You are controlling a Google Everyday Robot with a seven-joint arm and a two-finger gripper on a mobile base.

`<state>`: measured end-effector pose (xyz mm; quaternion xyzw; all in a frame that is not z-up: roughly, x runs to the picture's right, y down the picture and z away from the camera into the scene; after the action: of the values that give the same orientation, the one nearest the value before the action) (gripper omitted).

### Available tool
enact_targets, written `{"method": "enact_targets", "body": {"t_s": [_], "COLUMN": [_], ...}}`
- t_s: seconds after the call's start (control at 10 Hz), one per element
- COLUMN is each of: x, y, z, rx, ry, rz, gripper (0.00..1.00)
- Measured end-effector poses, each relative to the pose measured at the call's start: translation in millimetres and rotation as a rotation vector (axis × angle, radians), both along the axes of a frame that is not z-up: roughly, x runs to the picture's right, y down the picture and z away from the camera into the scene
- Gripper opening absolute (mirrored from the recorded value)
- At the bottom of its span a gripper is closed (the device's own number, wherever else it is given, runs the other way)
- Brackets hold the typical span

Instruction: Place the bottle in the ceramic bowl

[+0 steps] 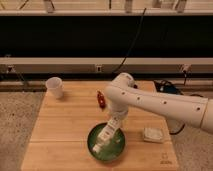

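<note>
The green ceramic bowl [115, 149] sits on the wooden table [60, 130] near its front edge. The small white bottle [102, 139] lies tilted inside the bowl, its lower end toward the bowl's left side. My gripper [113, 125] reaches down from the white arm [150, 102] and sits right over the bottle's upper end, at the bowl's far rim.
A white paper cup [54, 87] stands at the table's back left. A small red object [101, 99] lies behind the bowl, beside the arm. A pale flat packet [153, 134] lies to the right of the bowl. A wall with cables runs behind the table.
</note>
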<state>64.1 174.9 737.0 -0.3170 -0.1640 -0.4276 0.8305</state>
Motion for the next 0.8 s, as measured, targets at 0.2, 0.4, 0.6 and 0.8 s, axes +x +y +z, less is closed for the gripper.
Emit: {"method": "enact_targets", "body": {"t_s": [0.2,0.4,0.6,0.8], "x": [0.3,0.8,1.1,1.4], "y": [0.9,1.7,3.3,4.3], "z": [-0.7,-0.9,-1.8,-2.5], "rx": [0.001,0.003,0.004,0.007], "ry": [-0.001,-0.003,-0.004,-0.006], "rz": [-0.003,-0.004,-0.006,-0.010], "gripper": [0.58,0.62,0.75,0.78]}}
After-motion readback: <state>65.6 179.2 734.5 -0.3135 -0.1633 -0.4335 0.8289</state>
